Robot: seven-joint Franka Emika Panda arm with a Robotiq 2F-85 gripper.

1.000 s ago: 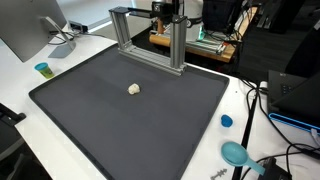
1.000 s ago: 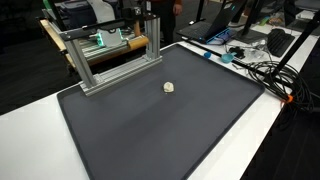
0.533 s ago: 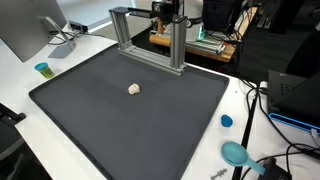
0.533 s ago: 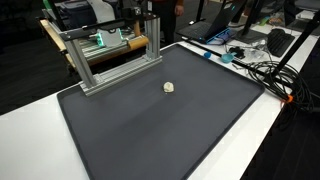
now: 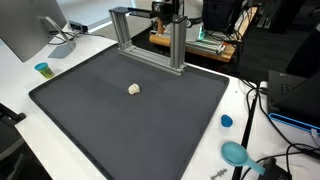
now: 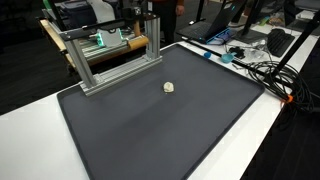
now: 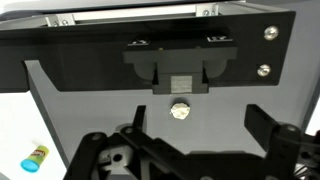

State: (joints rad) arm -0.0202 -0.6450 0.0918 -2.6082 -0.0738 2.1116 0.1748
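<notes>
Black flat mat (image 5: 150, 120) on white desk (image 5: 20, 95). Small cream round lump (image 5: 134, 89) mid-mat, unmoved over last second. Wrist view: lump at 12 o'clock of end effector (image 7: 185, 142), fingers spread wide, holding nothing, arm moving slowly.

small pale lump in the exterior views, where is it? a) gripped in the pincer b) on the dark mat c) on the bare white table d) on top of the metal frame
b: in an exterior view the small pale lump lies alone on the dark mat, apart from the metal frame, and the wrist view shows the pincer open with the lump ahead of it, not held.
</notes>
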